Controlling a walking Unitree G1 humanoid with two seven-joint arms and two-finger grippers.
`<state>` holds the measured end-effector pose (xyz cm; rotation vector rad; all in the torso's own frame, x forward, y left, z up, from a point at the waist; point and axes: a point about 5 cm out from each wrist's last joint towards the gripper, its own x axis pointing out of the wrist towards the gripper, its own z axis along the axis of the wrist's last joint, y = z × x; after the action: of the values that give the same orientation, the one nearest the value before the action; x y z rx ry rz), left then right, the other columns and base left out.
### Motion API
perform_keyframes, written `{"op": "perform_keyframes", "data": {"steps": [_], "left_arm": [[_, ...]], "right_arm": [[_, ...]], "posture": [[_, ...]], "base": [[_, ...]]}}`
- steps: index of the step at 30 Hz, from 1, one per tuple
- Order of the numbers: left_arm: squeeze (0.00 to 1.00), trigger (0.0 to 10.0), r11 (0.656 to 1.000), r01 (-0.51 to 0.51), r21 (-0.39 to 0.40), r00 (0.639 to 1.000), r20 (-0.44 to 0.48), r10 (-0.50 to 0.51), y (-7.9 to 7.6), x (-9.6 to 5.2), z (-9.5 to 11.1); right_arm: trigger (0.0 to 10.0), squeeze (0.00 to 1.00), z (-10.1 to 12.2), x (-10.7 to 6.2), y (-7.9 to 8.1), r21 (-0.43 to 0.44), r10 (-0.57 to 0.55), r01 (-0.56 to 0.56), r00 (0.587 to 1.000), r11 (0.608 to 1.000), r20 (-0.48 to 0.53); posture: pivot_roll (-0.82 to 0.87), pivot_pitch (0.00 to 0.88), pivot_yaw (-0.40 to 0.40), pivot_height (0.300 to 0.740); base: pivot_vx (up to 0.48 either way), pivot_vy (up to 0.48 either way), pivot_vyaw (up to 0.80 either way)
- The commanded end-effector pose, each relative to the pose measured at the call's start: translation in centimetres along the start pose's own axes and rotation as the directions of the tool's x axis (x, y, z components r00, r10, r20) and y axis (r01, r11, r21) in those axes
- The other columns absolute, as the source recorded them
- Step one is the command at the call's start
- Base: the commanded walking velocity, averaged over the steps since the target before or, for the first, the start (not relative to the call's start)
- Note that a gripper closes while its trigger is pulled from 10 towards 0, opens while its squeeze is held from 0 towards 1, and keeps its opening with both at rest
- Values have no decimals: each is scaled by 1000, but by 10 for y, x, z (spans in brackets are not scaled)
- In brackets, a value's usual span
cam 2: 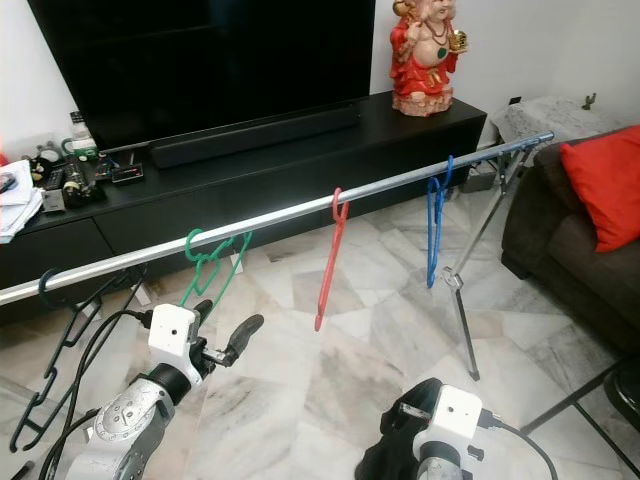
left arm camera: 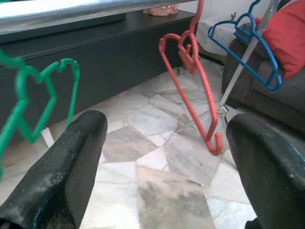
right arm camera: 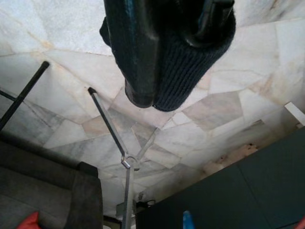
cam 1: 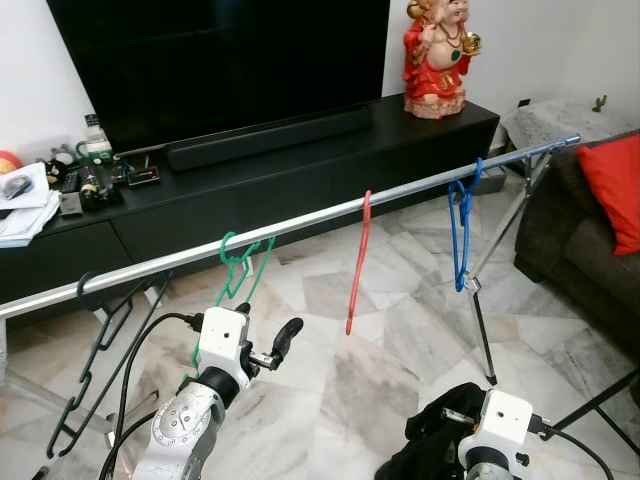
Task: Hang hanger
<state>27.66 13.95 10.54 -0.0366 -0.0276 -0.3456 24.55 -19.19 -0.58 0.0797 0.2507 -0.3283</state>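
On marble floor (cam 1: 370, 390), hanger-laden rail (cam 1: 300, 222).

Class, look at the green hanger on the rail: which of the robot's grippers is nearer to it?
Left. The left gripper is open just below and beside the green hanger; the right gripper hangs low, far off to the right.

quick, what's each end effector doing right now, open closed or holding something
Left end effector: open, holding nothing, raised near the green hanger on the rail.
Right end effector: shut, low by the floor, holding a black knitted cloth.
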Motion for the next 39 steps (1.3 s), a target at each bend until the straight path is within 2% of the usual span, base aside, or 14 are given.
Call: {"op": "perform_keyframes", "data": {"steps": [1,19,39], "left_arm": [[0,10000,1000,6,3,1000,-2,-6,-2,-1,-1],[0,10000,1000,14,-5,1000,-7,-14,-2,-1,-2],[0,10000,1000,5,2,1000,-19,-5,-1,-2,-3]], "right_arm": [[10000,0,3,1,0,8,-1,1,1000,1000,19],[10000,0,2,2,-3,5,-21,21,1000,1000,8],[10000,0,1,2,-3,-3,-19,19,1000,1000,1]], "posture": [[56,46,60,740],[58,53,56,740],[62,61,53,740]], "base": [[0,0,0],[0,0,0],[24,0,-789]]}}
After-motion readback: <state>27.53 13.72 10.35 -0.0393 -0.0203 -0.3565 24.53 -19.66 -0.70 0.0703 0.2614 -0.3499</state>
